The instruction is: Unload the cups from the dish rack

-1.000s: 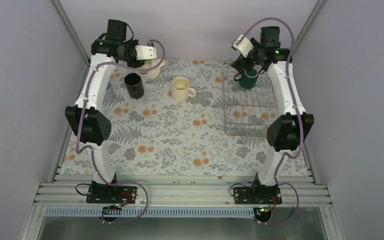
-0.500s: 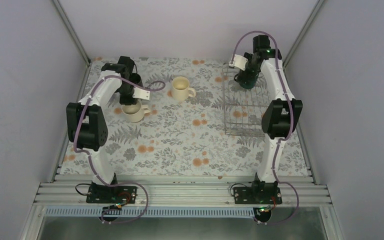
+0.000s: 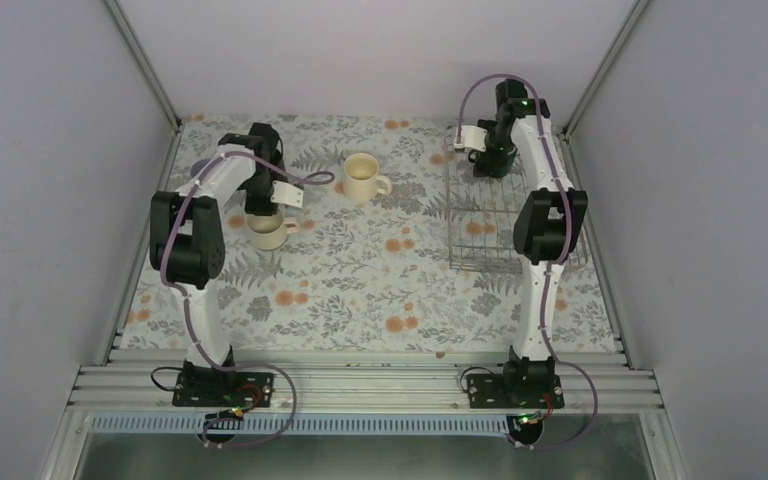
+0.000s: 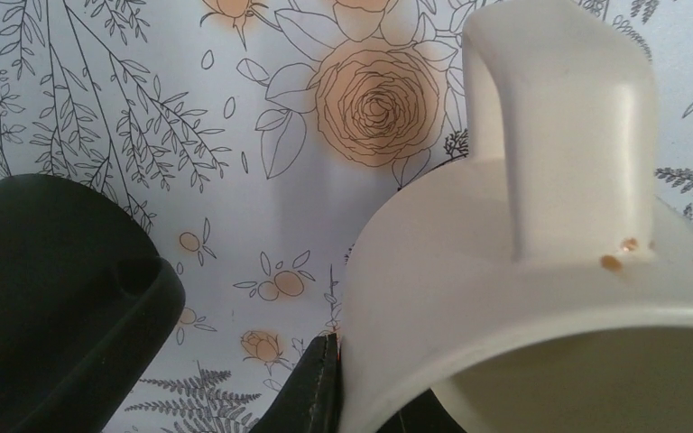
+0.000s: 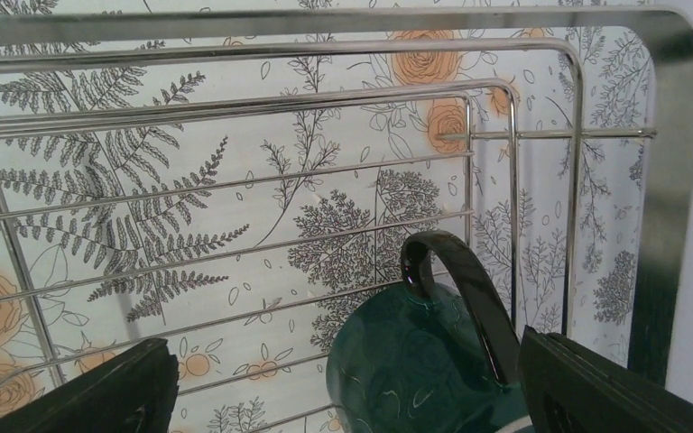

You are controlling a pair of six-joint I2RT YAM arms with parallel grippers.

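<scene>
While the right arm was folding in over the far end of the dish rack (image 5: pixel 677 108), the left arm swung one cream mug (image 4: pixel 541 298) away from the far-left corner and brought it down on the table (image 3: pixel 380 290), left of the middle. It now stands there near the other cream mug (image 3: pixel 363 178). The left gripper (image 3: pixel 263 212) is still closed on it: one finger (image 4: pixel 54 316) lies against the outside of the mug's wall, and the other is inside the mug, so this cup looks all but delivered. The right gripper (image 5: pixel 365 383) has dropped from its higher pose a second ago and now straddles the dark green mug (image 5: pixel 415 361). Its jaws are wide, and a gap remains on one side. This mug is the only cup seen left in the rack, standing at the far end with its handle turned toward the wire end wall. Judged from this, the task is on its last cup, and closing comes next. Room there is tight, because the wires rise just beyond the handle and the thick rim runs close by one finger, so a straight lift looks safest before any sideways travel. The broad middle and near stretch of the table between the arms offers space for setting the mug down, well apart from both cream mugs.
</scene>
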